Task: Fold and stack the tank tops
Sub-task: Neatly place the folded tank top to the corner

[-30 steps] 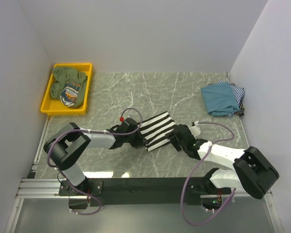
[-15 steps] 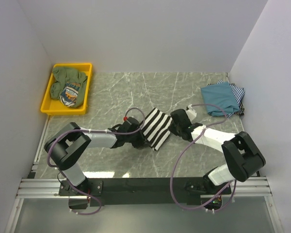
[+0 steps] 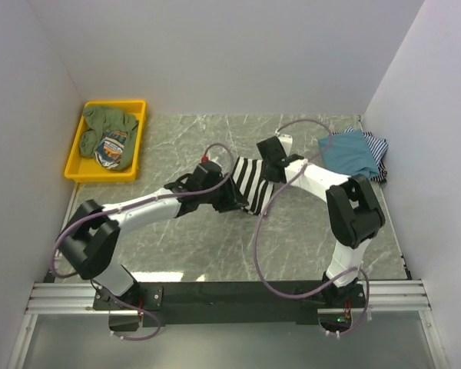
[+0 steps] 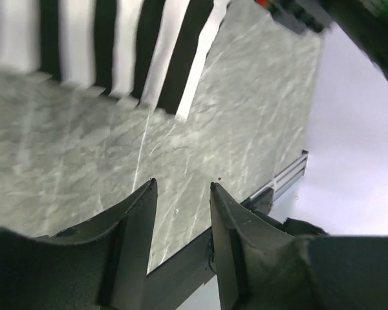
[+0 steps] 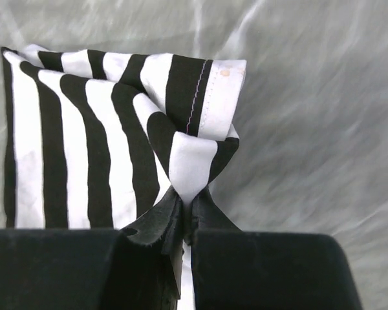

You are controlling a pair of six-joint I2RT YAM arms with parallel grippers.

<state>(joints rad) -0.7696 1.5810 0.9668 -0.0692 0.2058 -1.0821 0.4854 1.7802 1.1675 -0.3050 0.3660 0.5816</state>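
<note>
A black-and-white striped tank top lies folded in the middle of the marble table. My right gripper is shut on a bunched fold of that striped top, at its far right edge in the top view. My left gripper stands open with nothing between its fingers. It hovers over bare table at the near left edge of the striped top. A teal-blue tank top rests on a thin-striped tank top at the back right.
A yellow tray at the back left holds green clothes and a printed garment. White walls close in the table on the left, right and far sides. The metal rail runs along the near edge.
My right gripper has shut on the striped top's right edge and carried it back, folding the top narrower. My left gripper has opened and let go of the cloth.
</note>
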